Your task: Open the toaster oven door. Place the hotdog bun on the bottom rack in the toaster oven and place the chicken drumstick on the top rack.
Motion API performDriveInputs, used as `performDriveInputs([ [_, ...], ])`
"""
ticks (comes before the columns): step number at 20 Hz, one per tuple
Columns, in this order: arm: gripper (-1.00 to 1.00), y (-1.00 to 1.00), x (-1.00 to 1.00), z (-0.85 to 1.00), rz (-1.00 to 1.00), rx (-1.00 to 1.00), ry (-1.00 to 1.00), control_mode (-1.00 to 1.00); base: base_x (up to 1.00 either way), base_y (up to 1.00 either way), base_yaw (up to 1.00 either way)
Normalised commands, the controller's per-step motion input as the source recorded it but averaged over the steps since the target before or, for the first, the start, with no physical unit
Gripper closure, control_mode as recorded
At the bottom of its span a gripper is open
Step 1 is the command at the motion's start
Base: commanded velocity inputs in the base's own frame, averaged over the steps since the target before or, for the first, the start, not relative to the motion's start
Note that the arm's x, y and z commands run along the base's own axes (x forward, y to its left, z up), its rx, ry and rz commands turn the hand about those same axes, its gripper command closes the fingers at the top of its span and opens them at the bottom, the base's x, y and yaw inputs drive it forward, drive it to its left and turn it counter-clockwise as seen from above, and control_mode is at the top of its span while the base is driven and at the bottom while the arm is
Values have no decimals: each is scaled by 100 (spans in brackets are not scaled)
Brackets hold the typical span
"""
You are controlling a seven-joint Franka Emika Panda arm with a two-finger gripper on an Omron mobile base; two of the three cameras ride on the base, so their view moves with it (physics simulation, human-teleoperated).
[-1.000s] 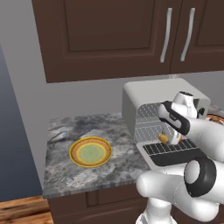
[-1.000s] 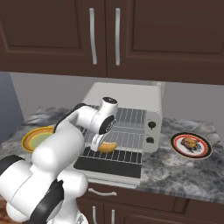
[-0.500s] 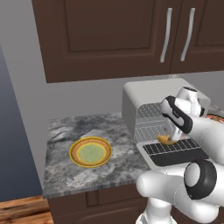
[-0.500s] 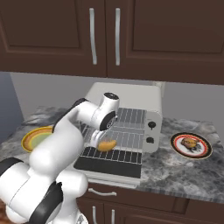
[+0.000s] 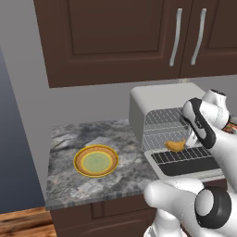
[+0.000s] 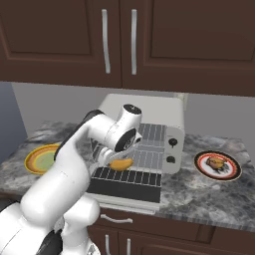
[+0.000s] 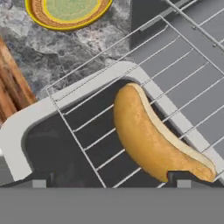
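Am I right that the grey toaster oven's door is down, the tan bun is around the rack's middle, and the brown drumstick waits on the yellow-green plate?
Not quite. The brown chicken drumstick sits on the dark red-rimmed plate right of the toaster oven, as the right base view shows; the yellow-green plate holds nothing. The door is down and the bun lies around the rack's middle.

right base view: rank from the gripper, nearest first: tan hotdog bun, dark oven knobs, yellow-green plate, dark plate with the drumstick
1. The tan hotdog bun, right at the gripper, over the middle of the wire rack.
2. The two dark knobs on the light-grey toaster oven's right panel.
3. The yellow-green plate, on the counter to the left.
4. The dark round plate holding the brown drumstick, far right.
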Motion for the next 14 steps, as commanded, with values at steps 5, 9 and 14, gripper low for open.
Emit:
performDriveInputs([
  [5, -100, -5, -39, 17, -52, 0, 0, -100, 0, 0, 0],
  [9, -100, -3, -42, 1, -54, 0, 0, -100, 0, 0, 0],
  [14, -100, 0, -26, -16, -49, -4, 13, -100, 0, 0, 0],
])
